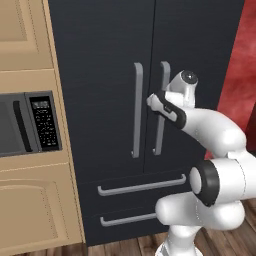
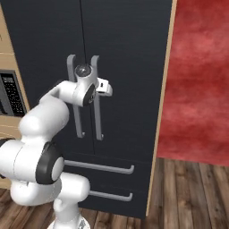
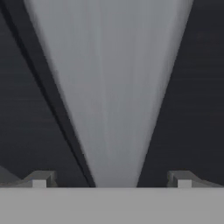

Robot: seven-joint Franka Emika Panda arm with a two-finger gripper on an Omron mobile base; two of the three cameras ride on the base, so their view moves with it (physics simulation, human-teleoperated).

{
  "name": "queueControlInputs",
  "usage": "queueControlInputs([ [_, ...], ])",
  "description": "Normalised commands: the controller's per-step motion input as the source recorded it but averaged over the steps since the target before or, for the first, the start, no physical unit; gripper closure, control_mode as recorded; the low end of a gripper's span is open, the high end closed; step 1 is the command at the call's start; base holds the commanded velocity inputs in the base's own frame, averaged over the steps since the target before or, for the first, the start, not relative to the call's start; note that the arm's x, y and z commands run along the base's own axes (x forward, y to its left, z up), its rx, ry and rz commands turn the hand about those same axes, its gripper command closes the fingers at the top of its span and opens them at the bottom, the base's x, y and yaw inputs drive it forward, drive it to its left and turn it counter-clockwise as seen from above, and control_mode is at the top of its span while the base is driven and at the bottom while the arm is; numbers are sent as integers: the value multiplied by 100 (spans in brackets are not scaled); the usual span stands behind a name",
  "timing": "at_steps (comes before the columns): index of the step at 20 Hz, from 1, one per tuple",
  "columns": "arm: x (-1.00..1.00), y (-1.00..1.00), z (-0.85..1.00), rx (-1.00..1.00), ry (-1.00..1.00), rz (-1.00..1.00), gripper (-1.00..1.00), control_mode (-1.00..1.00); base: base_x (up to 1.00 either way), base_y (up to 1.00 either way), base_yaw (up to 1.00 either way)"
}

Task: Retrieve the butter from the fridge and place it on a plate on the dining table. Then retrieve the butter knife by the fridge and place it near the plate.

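Opening the fridge (image 1: 100, 60) is the step in hand. The right door handle (image 3: 111, 87) is straddled by the wide gripper (image 3: 111, 179); closing and pulling are needed next.

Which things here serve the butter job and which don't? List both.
Job:
- tall matte black two-door fridge, doors shut
- its grey vertical bar handle, between the open gripper's fingertips

Not the job:
- black microwave with keypad
- tan panelled cabinets
- red wall

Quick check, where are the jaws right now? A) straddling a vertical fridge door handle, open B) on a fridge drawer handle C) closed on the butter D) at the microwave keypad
A: in the hand view the grey vertical handle of the fridge runs between the open gripper tips.
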Motion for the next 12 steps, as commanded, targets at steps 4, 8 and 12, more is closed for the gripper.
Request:
queueControlInputs([
  [4, 37, -2, -2, 0, -1, 0, -100, -100, 0, 0, 0],
  [8, 27, -1, -11, 0, -9, 0, -100, -100, 0, 0, 0],
  [12, 16, 0, -6, 1, -11, 1, -100, -100, 0, 0, 0],
])
